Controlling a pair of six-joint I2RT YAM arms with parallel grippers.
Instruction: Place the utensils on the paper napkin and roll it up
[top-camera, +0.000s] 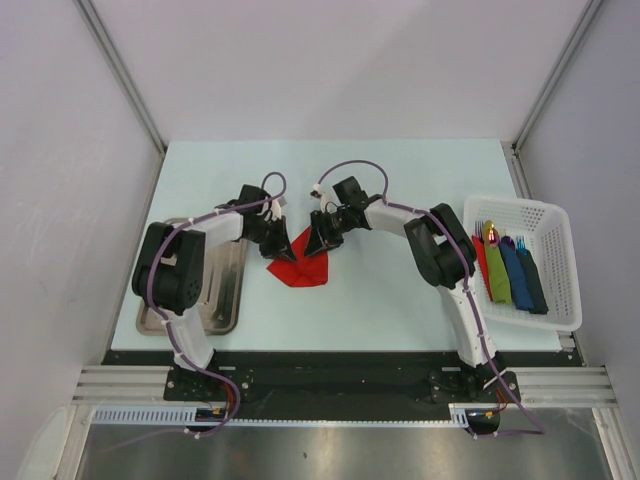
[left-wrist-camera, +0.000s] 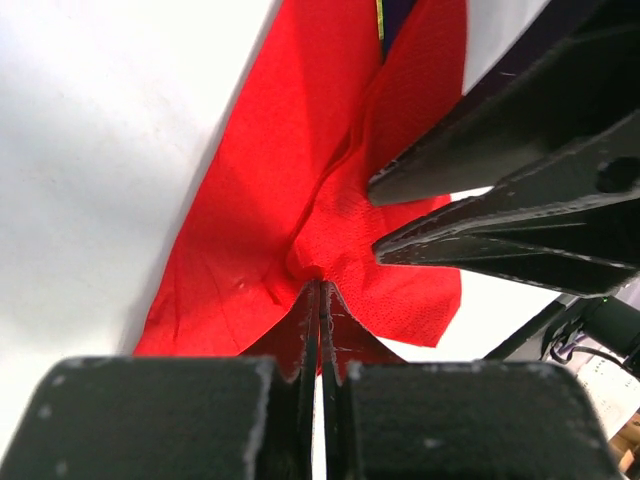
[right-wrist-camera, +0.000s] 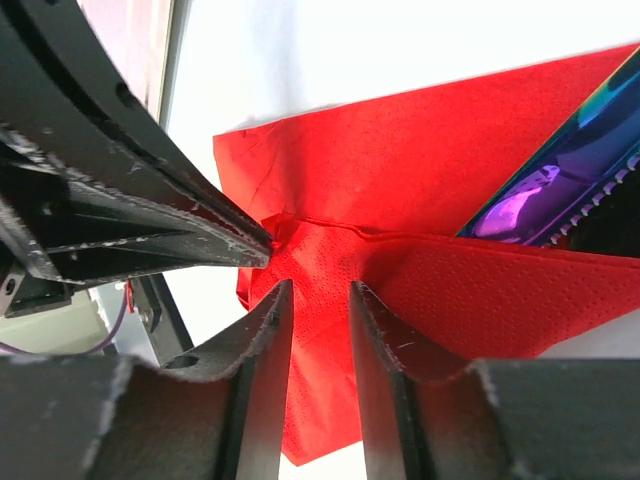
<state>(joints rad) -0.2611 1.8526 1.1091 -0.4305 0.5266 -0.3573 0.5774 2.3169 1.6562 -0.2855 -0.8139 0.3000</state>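
Paper napkin (top-camera: 298, 266) lay on the table (top-camera: 400, 300) between left gripper (top-camera: 283, 246) and right gripper (top-camera: 322, 246). Left wrist: jaws clamped on a napkin fold. Right wrist: jaws apart astride the fold, iridescent utensil (right-wrist-camera: 540, 190) alongside; opposing tugs might have torn the thin paper.

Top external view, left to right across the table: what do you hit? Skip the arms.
Silver metal tray → red paper napkin → white plastic mesh basket.
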